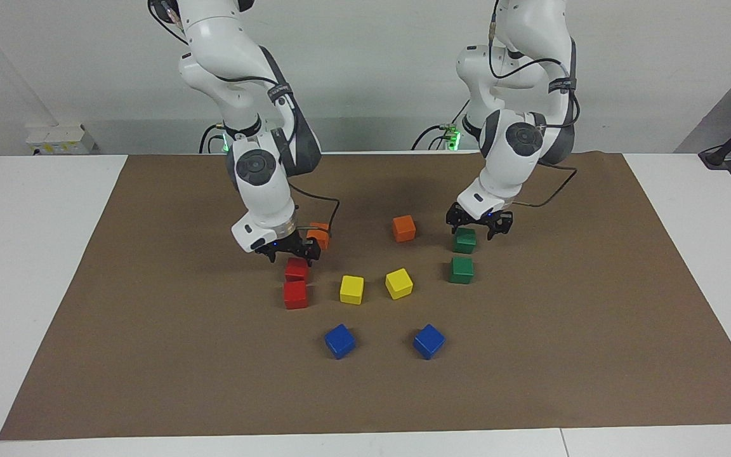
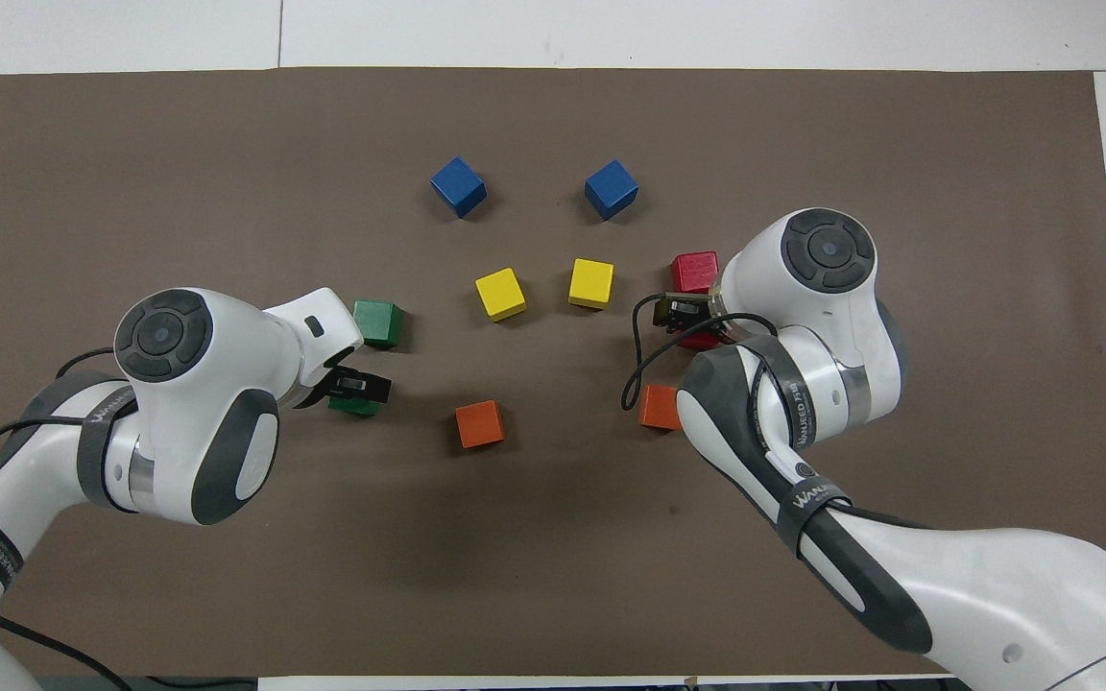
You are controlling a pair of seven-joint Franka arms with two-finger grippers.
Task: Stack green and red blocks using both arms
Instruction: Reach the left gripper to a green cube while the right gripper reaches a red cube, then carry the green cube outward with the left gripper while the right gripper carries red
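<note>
The left pincer [image 1: 479, 223] hangs just over one green block [image 1: 465, 240], the other green block [image 1: 461, 270] just past it. The right pincer [image 1: 289, 249] hovers likewise above a red block [image 1: 296, 269], its twin [image 1: 295, 294] beside. Each pincer is open.

A brown mat [image 1: 150, 317] covers the middle of the white surface [image 1: 23, 254]. Taking the pair of yellow cubes as the landmark, one yellow cube [image 1: 351, 289] sits toward the right arm's end and the other yellow cube [image 1: 398, 283] just beside it. Two blue cubes [image 1: 339, 341] [image 1: 429, 341] lie farther from the robots than the yellow pair, well apart from each other. Two orange cubes [image 1: 403, 228] [image 1: 320, 235] lie nearer to the robots than the yellow pair.
</note>
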